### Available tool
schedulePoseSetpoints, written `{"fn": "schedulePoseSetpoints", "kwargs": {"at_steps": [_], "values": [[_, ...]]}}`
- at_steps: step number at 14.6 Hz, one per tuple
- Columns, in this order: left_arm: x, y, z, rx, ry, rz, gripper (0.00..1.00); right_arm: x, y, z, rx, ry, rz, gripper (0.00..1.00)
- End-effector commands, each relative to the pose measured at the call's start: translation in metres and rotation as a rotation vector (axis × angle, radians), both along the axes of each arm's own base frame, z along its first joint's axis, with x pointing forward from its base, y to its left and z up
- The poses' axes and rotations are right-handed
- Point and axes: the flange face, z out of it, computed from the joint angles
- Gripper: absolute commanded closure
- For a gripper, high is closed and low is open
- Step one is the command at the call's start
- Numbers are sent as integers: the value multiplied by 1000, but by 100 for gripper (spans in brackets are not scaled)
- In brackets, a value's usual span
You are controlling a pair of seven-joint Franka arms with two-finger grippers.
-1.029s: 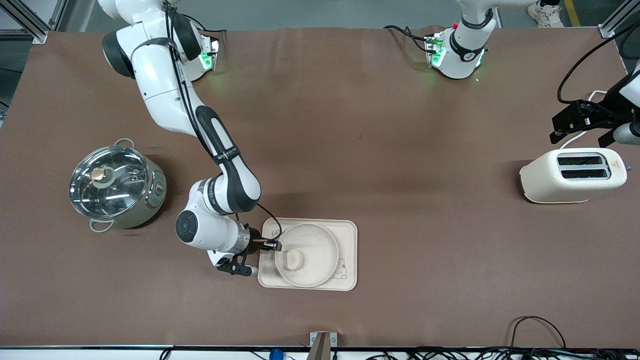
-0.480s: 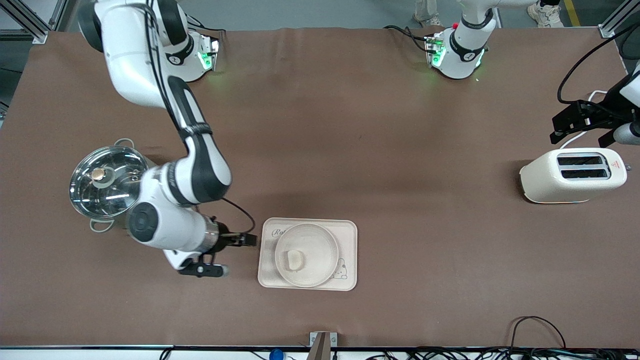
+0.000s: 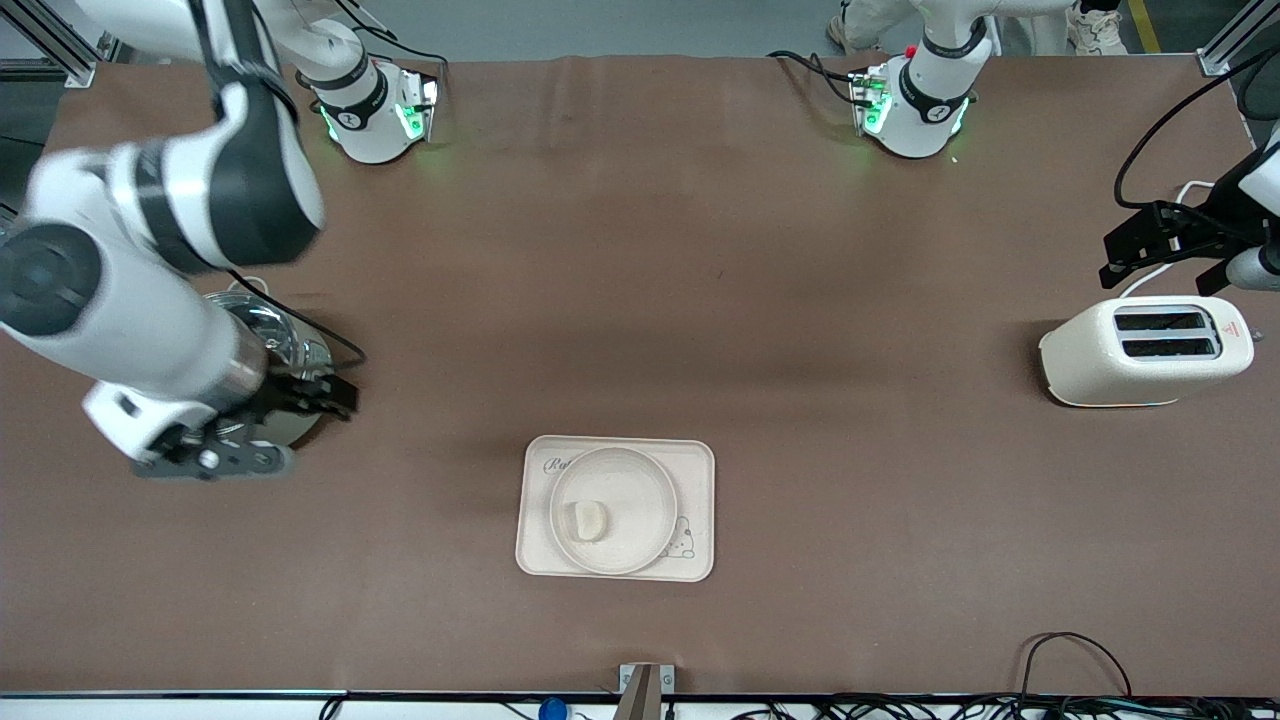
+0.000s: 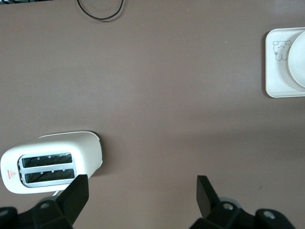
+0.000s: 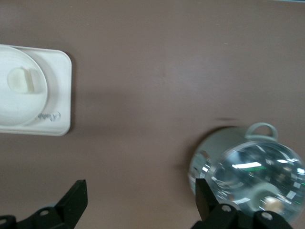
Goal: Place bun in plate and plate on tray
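Note:
The bun (image 3: 588, 519) lies in the round plate (image 3: 642, 497), and the plate sits on the rectangular tray (image 3: 700, 468) with the rabbit drawing, near the front camera. My right gripper (image 3: 345, 398) is open and empty, up in the air over the edge of the steel pot, well apart from the tray. In the right wrist view the gripper (image 5: 141, 198) is open over bare table, with the bun (image 5: 21, 79), plate (image 5: 19, 112) and tray (image 5: 63, 95) off to one side. My left gripper (image 3: 1112, 258) waits open and empty above the toaster; it also shows in the left wrist view (image 4: 143, 193).
A steel pot with a glass lid (image 3: 262, 335) stands toward the right arm's end, partly under the right arm; it also shows in the right wrist view (image 5: 250, 171). A cream toaster (image 3: 1145, 350) stands toward the left arm's end. Cables lie along the front edge.
My right gripper has drawn back from the plate's rim, risen and swung over to the pot. The plate with the bun stays on the tray. The left arm has not moved.

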Motion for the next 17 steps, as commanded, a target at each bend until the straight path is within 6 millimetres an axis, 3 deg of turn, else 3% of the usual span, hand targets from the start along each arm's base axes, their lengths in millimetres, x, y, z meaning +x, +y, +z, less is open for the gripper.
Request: {"fn": "schedulePoseSetpoints", "kwargs": {"at_steps": [1, 4, 8, 13, 17], "values": [[-1, -1, 6, -16, 3, 1, 0, -28, -55, 39, 30, -2, 58, 0], [-1, -1, 5, -17, 5, 1, 0, -54, -89, 78, 65, -5, 69, 0], [-1, -1, 5, -16, 7, 5, 0, -104, -129, 99, 107, -3, 70, 0], [-1, -1, 6, -16, 5, -2, 0, -146, -148, 104, 102, -9, 44, 0], [-1, 1, 7, -5, 4, 8, 0, -165, -158, 98, 95, -17, 34, 0]]}}
